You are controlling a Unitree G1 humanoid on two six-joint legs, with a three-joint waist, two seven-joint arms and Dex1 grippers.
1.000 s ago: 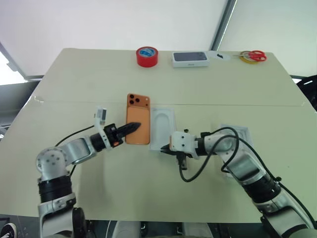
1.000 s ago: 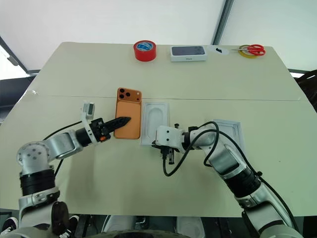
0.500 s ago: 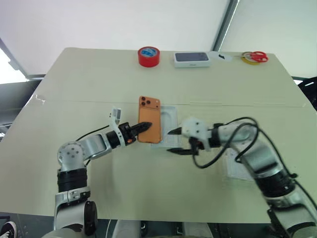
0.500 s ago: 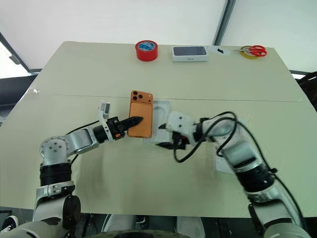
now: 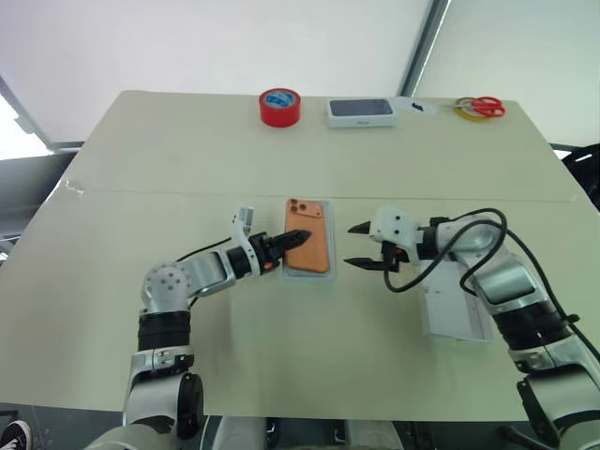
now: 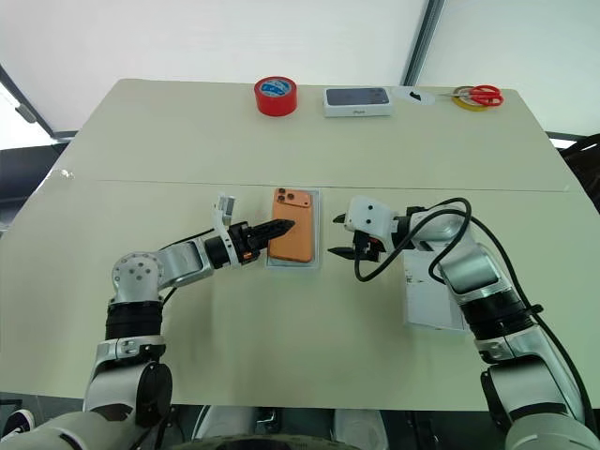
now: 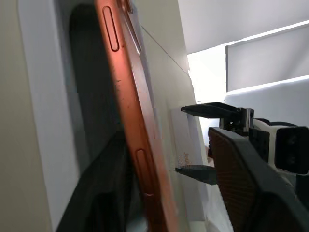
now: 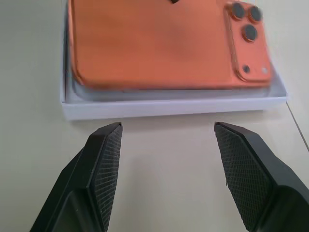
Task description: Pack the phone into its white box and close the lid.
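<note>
The orange phone [image 5: 309, 248] lies camera side up in the white box [image 5: 310, 275] near the table's middle; in the left wrist view its long edge [image 7: 130, 121] stands tilted above the box floor [image 7: 43, 121]. My left gripper [image 5: 292, 238] reaches over the phone's left edge, open, one finger on each side of it. My right gripper [image 5: 353, 246] hovers just right of the box, open and holding nothing; its fingers [image 8: 108, 159] are spread in front of the box wall [image 8: 169, 108]. The lid [image 5: 456, 311] rests on the table to the right, under my right forearm.
Along the far edge stand a red tape roll [image 5: 279, 106], a white box with a dark top [image 5: 360, 111], and red scissors [image 5: 485, 106] on a yellow ring. A seam crosses the table just behind the box.
My left gripper carried the phone rightward onto the white box, and its jaws have parted. My right gripper opened and drew back to the right of the box.
</note>
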